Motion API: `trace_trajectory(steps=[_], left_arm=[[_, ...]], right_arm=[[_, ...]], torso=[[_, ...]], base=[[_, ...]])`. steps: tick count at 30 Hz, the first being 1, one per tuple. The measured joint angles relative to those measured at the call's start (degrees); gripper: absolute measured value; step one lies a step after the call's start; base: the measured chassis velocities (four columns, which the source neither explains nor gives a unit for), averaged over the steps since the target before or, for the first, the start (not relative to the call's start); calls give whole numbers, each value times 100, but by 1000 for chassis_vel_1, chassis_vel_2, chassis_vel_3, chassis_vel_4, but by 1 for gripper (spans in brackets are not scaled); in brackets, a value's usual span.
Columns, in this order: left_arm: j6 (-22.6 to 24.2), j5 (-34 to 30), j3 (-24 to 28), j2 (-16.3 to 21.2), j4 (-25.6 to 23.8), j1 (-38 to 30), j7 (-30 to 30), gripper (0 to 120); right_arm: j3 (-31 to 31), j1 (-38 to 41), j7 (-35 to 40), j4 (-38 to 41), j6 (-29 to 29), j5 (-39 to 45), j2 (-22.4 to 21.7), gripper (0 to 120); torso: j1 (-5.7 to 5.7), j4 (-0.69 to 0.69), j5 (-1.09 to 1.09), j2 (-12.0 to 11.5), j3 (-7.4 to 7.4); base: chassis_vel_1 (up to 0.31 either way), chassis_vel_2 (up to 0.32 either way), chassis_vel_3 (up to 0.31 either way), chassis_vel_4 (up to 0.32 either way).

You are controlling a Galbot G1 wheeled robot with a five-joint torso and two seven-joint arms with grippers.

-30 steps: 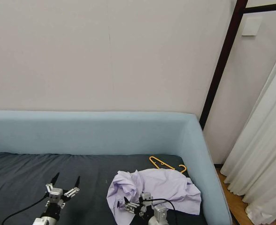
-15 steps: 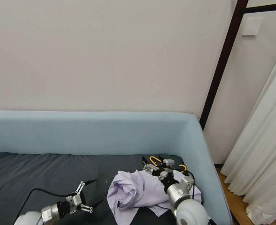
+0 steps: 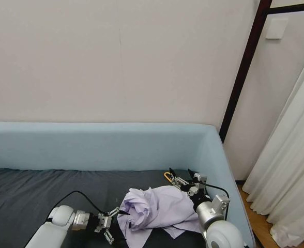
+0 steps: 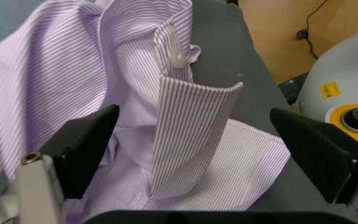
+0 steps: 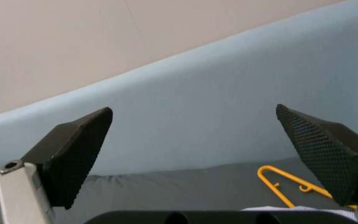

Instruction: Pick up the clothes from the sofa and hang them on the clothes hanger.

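Having swung inward, left pincer straddles shirt edge.

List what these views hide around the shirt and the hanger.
- Head view: the orange hanger is mostly hidden behind the right claw and the shirt.
- Right wrist view: one end of the orange hanger runs behind a finger.
- Left wrist view: the shirt is cut off by the edges, so its full shape is unclear.
- Head view: whether the left claw touches the shirt is too small to tell.
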Motion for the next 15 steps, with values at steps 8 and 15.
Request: trace_trajectory(steps=[8, 15], left_arm=[[290, 287, -84, -104, 47, -62, 451, 61], [300, 231, -120, -87, 44, -43, 362, 40]], right_arm=[[-24, -46, 22, 81, 2, -28, -40, 100], [-23, -115, 26, 102, 2, -79, -41, 100]], torso=[[-1, 2, 1, 0, 0], [-1, 1, 0, 0, -1]], base=[[0, 0, 0, 0], [0, 0, 0, 0]])
